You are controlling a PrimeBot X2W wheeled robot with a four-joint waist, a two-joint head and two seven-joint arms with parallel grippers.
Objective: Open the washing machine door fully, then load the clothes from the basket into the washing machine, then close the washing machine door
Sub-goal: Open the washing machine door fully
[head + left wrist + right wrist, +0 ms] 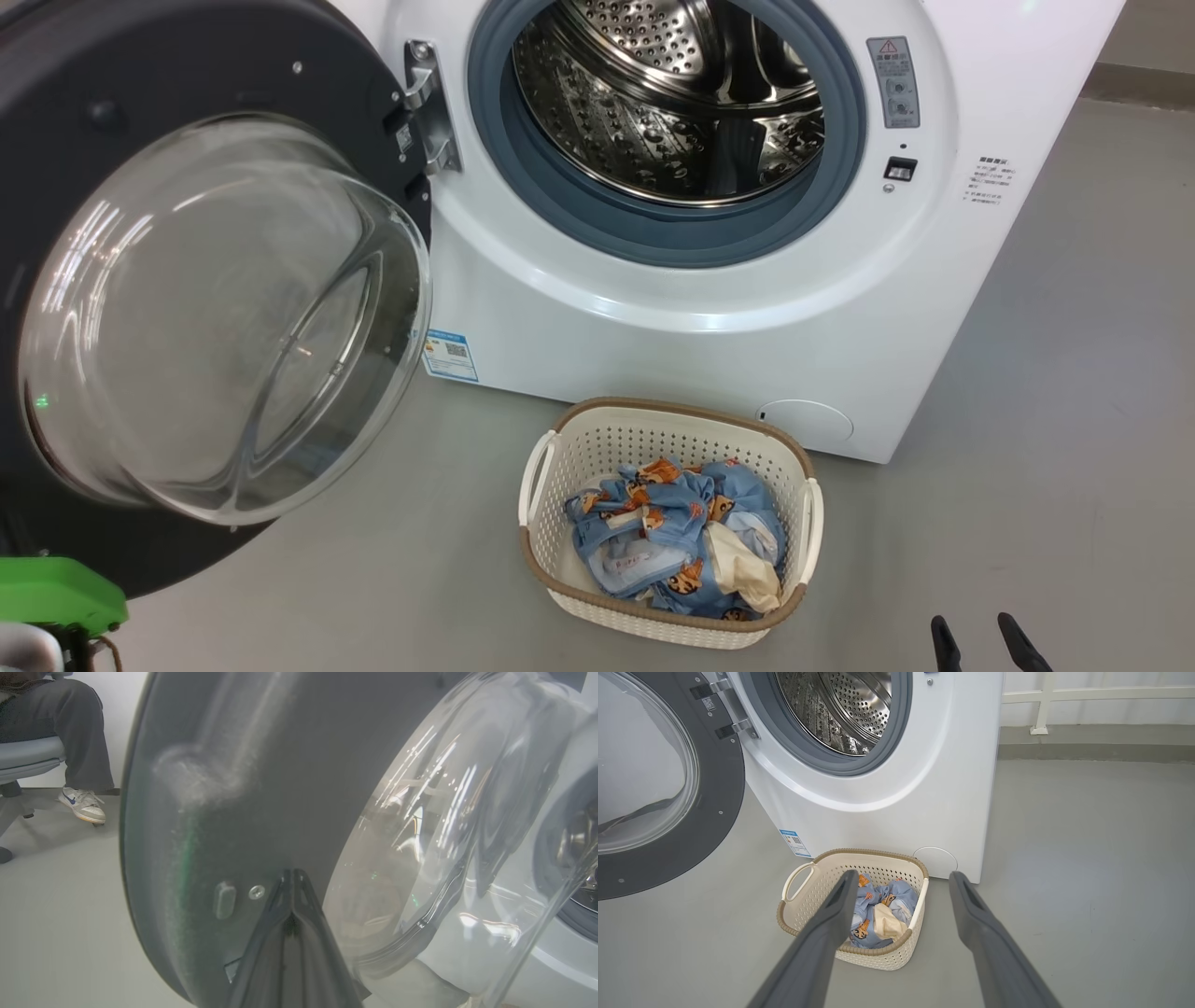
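Left hand (pixel 293 877): fingers pressed together, nothing held, tips at the dark inner face of the door (pixel 280 765), just beside its glass bowl. Contact cannot be confirmed.

Door: swung out to the left of the machine (pixel 653 345), hinged at its right edge. Whether it is at full travel cannot be told.

Drum (pixel 672 103): exposed, no cloth visible inside.

Basket (pixel 653 403): on the floor (pixel 1027 420) just in front of the machine, below the opening. The clothes (pixel 663 541) lie bunched inside it.

Right hand (pixel 903 877): fingers wide apart, empty, above the floor, near the basket's right side.

Risks, as judged:
- The door may drift back into the loading path if it is not at its stop.
- The basket looks light and may lift or slide with the grab.
- The cream piece may be left behind.
- Cloth may snag on the gasket (pixel 672 233) or drop to the floor.

Surroundings: a seated person's foot (pixel 81 805) and a chair (pixel 28 756) lie beyond the door, well apart. The glass bowl bulges toward the left side of the route from basket to drum.
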